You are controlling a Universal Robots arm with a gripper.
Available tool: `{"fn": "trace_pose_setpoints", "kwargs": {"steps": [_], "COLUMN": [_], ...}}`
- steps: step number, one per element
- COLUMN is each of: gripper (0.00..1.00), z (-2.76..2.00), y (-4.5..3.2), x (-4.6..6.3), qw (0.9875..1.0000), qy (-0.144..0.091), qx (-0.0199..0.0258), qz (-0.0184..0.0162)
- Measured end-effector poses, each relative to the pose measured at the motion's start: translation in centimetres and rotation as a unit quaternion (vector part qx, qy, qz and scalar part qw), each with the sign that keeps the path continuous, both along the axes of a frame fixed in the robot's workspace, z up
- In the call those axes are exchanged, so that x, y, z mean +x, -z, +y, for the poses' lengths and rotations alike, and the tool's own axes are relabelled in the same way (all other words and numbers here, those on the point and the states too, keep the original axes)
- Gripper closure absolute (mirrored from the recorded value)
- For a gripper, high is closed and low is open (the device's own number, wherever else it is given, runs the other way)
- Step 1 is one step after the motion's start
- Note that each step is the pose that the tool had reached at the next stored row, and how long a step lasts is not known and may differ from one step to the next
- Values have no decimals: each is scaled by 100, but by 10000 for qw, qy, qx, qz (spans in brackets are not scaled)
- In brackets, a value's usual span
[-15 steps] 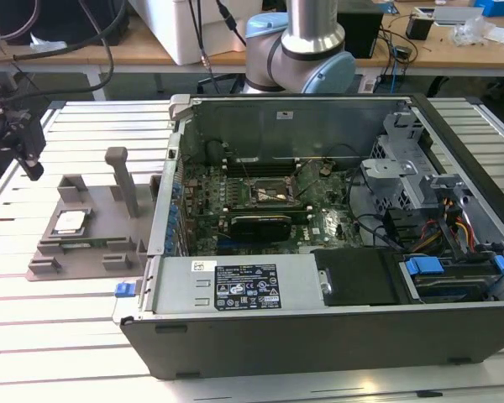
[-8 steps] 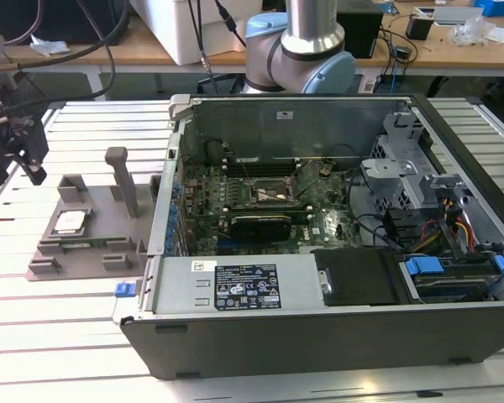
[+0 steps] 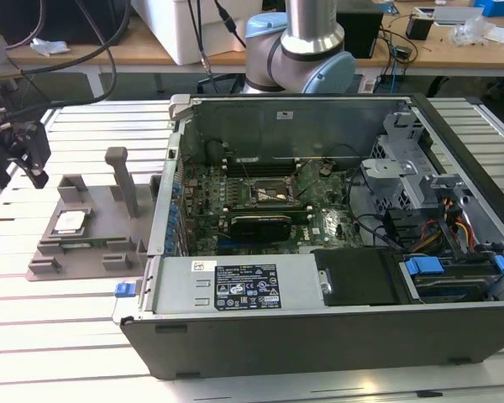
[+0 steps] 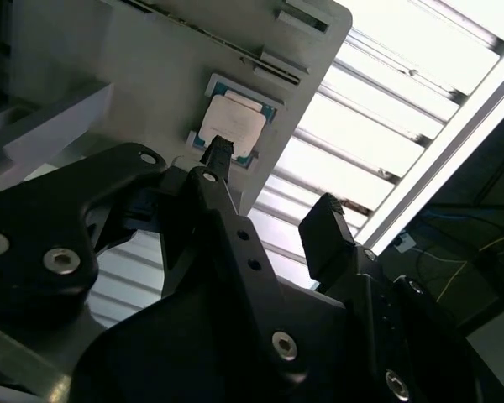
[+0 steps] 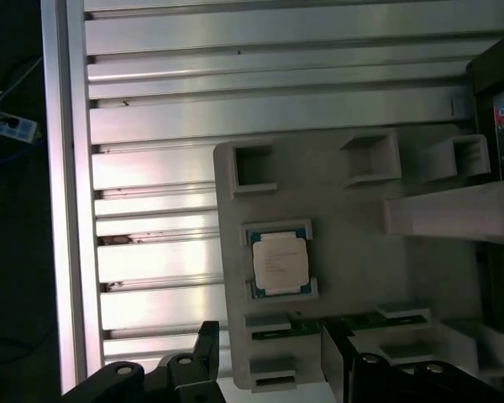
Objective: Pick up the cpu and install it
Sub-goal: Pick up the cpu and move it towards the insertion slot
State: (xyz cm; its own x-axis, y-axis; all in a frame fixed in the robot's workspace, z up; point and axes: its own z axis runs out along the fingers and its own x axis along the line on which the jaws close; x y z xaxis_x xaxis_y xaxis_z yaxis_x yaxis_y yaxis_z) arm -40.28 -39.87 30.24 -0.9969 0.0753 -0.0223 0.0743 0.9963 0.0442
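Note:
The cpu [image 3: 70, 222] is a small square chip with a silvery top, lying flat in a recess of the grey fixture block [image 3: 88, 252] at the exterior view's left. Both wrist views show the cpu [image 4: 233, 126] [image 5: 279, 262] seated in its frame on the fixture [image 5: 353, 243]. My gripper [image 3: 21, 175] hangs above and a little to the left of the fixture, apart from the chip. Its black fingers [image 4: 326, 225] stand open with nothing between them, as the gripper [image 5: 270, 336] also shows in the first wrist view. The black socket frame [image 3: 269, 193] sits on the motherboard inside the open computer case.
The open computer case [image 3: 319, 336] fills the middle and right of the slatted metal table [image 3: 67, 336]. A tall grey post [image 3: 122, 180] rises from the fixture beside the case wall. The arm's base [image 3: 307, 42] stands behind the case. Cables and boxes lie on the desks behind.

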Motion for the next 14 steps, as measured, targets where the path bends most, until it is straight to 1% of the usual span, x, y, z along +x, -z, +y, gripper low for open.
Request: {"fn": "trace_pose_setpoints", "kwargs": {"steps": [4,6,7,9,14], "gripper": [40,40,40,40,40], "z": [0,0,0,0,0], "y": [42,74,104,141,197], "x": [0,1,1,1,2], "qw": [10000,10000,10000,10000,10000], "qy": [0,0,0,0,0], "qx": [0,0,0,0,0], "qz": [0,0,0,0,0]}}
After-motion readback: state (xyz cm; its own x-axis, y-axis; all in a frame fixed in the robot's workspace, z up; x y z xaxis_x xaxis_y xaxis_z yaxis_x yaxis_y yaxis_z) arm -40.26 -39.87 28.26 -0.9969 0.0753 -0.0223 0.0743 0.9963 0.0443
